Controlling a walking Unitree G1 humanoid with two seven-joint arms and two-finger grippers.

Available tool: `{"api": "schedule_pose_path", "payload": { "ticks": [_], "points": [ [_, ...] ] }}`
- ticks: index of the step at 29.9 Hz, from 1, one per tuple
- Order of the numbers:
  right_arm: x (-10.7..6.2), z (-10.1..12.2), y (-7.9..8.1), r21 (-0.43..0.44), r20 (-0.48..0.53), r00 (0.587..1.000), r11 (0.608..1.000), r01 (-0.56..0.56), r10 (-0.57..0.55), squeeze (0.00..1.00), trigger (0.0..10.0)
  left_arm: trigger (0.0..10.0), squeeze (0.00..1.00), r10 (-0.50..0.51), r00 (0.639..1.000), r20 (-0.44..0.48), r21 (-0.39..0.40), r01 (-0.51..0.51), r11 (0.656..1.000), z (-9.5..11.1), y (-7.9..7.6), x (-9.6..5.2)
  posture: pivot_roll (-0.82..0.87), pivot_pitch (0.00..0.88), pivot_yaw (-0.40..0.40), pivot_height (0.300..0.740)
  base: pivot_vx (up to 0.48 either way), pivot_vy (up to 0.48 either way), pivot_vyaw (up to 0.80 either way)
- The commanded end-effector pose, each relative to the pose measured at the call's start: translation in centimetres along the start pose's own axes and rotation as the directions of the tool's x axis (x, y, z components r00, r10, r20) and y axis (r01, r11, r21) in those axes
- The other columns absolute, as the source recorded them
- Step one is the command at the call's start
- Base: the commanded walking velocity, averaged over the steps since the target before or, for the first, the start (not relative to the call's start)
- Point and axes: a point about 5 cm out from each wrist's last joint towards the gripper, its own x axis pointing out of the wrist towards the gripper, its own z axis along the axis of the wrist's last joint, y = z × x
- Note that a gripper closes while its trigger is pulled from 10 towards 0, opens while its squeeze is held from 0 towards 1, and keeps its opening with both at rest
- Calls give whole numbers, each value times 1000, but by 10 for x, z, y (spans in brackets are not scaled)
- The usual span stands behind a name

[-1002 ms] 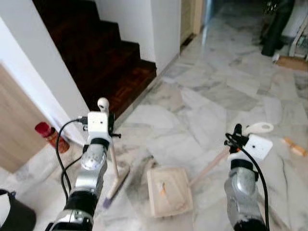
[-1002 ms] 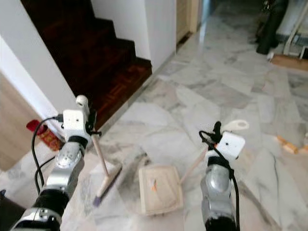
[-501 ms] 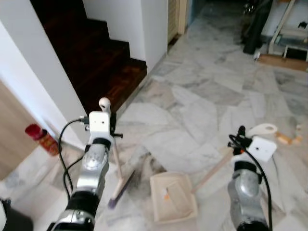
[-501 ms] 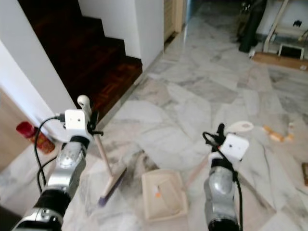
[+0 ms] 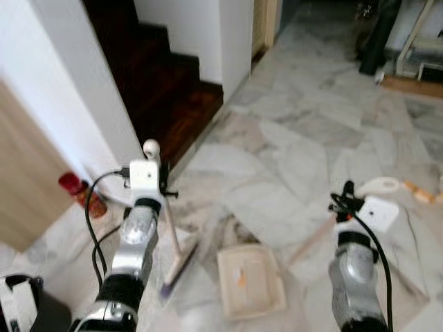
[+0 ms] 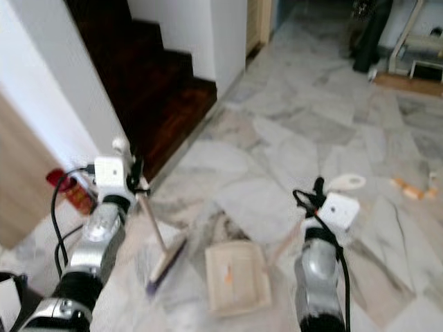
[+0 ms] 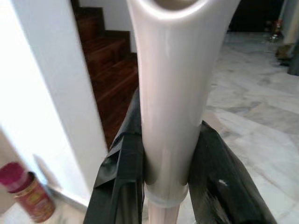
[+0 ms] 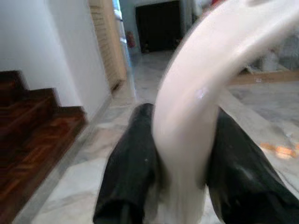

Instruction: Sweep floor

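Two tools: a broom (image 5: 173, 235) and a dustpan (image 5: 250, 280), both on the marble floor (image 5: 297, 145).
Left gripper (image 7: 166, 186): jaws clamped on the broom's pale handle near its top; broom head rests on the floor just left of the dustpan.
Right gripper (image 8: 182, 186): jaws closed around the dustpan's white curved handle (image 5: 377, 185), which slants up and away from the pan.
Dustpan: lies flat, a small orange scrap (image 5: 240, 279) inside it.
Beyond the dustpan: dark wooden stairs (image 5: 166, 90) beside a white wall.
Left of the dustpan: a red canister (image 5: 82, 194) standing at the wall's foot.
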Motion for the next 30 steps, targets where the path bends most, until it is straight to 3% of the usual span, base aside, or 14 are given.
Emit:
{"api": "schedule_pose_path", "payload": {
  "ticks": [1, 5, 30],
  "points": [
    [3, 7, 2, 28, 34, 999, 1000, 4, -5, 0, 10000, 10000, 0, -8, 999, 42, 19, 7, 1000, 10, -1, 4, -31, 67, 70, 740, 0, 330, 0],
    [3, 7, 2, 29, 35, 999, 1000, 4, -5, 0, 10000, 10000, 0, -8, 999, 43, 20, 7, 1000, 10, -1, 4, -31, 68, 70, 740, 0, 330, 0],
    [4, 7, 3, 62, 28, 1000, 998, -4, 3, 0, 10000, 10000, 0, -22, 999, 41, 56, 19, 998, 9, -3, 3, -34, 63, 70, 740, 0, -38, 0]
  ]
}}
